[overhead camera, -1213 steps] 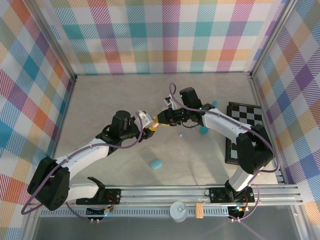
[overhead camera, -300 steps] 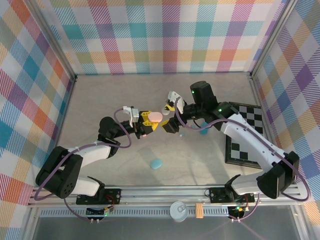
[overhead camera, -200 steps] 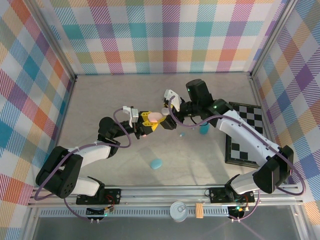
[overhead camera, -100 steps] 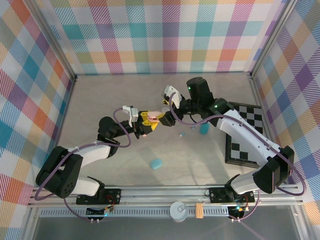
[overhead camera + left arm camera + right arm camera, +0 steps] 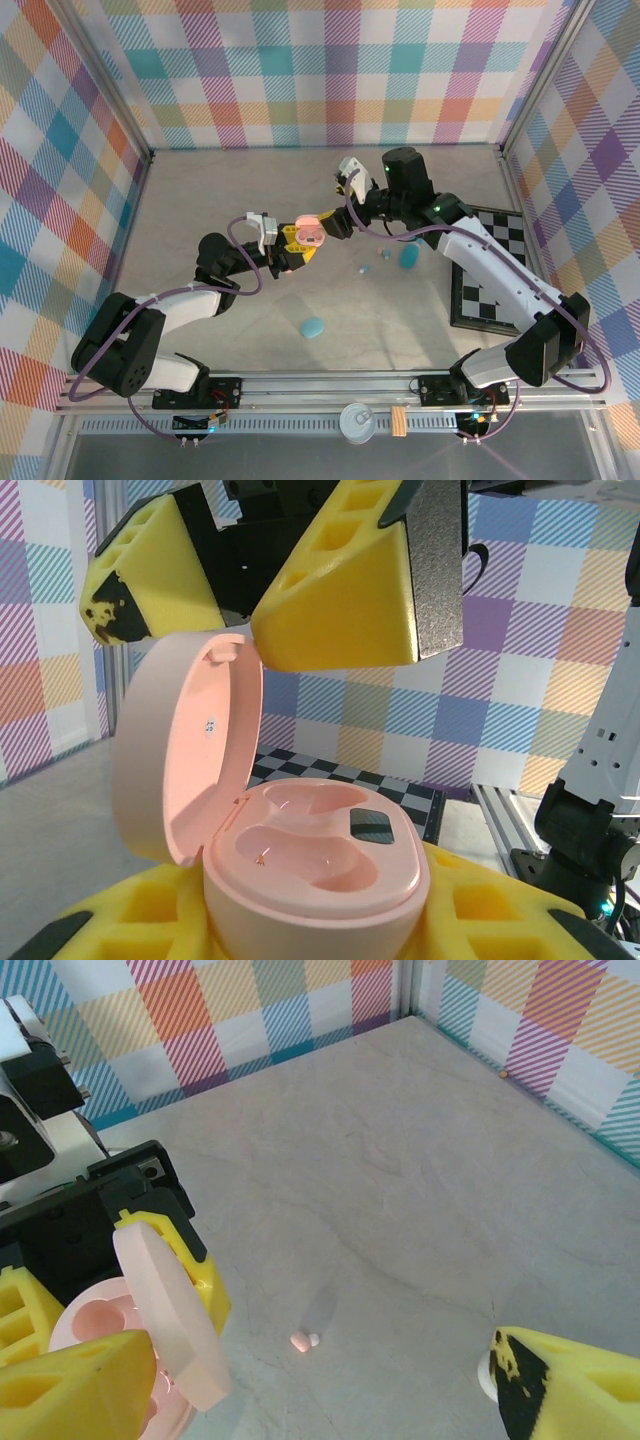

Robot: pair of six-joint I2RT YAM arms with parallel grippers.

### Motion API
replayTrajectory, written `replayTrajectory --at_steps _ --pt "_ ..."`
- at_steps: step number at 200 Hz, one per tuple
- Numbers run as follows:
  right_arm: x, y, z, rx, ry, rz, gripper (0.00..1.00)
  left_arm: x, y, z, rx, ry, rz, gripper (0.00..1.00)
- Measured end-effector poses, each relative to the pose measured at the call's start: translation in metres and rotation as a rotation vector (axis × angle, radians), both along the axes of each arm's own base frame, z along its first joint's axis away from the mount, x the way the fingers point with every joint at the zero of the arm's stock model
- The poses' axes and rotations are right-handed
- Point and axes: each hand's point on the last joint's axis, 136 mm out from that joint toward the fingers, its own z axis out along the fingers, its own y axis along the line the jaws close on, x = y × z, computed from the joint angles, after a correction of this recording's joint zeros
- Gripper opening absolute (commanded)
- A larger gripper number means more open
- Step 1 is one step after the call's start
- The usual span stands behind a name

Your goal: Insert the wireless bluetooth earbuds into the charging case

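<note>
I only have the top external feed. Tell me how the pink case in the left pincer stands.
Observer: In the left wrist view, the pink case sits gripped in the left pincer, its lid hinged up, open.
Operator: Report the wells.
Observer: Both look empty, no bud inside.
Operator: Find a pink bud.
Observer: In the right wrist view, a pink earbud lies loose on the table, ahead of the open right pincer.

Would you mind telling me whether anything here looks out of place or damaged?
The pink charging case, open in the left gripper, has empty wells, while a tiny pink earbud lies loose on the table. One of the right gripper's yellow pads shows black scuffs at its tip. Nothing else stands out.
</note>
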Motion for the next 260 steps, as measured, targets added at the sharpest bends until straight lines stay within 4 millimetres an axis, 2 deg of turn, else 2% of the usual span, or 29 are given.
replayTrajectory --at_steps 30,57,80,99,116,126,153,196,221,260 --pt "-0.013 -0.001 0.008 0.042 -0.003 0.044 0.90 0.000 0.000 0.000 0.000 0.000 0.001 0.32" --pt "-0.030 -0.012 0.023 0.128 0.011 0.046 0.89 0.000 0.000 0.000 0.000 0.000 0.001 0.32" --pt "-0.024 -0.041 0.034 0.236 0.072 -0.056 0.86 0.000 0.000 0.000 0.000 0.000 0.001 0.32" --pt "-0.003 -0.074 0.026 0.310 0.183 -0.219 0.84 0.000 0.001 0.001 -0.002 -0.004 0.003 0.32" --pt "0.017 -0.102 0.005 0.344 0.299 -0.384 0.81 0.000 0.001 0.002 -0.003 -0.006 0.003 0.32" --pt "0.026 -0.116 -0.015 0.344 0.377 -0.481 0.78 0.000 0.001 0.002 -0.003 -0.006 0.003 0.32" --pt "0.034 -0.134 -0.065 0.299 0.563 -0.644 0.75 0.000 0.001 0.002 -0.003 -0.007 0.003 0.31" --pt "0.035 -0.133 -0.142 0.191 0.854 -0.752 0.71 0.000 0.001 0.002 -0.003 -0.007 0.003 0.32" --pt "0.025 -0.130 -0.185 0.161 1.026 -0.806 0.67 0.000 0.001 0.002 -0.003 -0.006 0.003 0.31" --pt "0.004 -0.112 -0.231 0.107 1.205 -0.859 0.58 0.000 0.001 0.002 -0.004 -0.007 0.006 0.31"
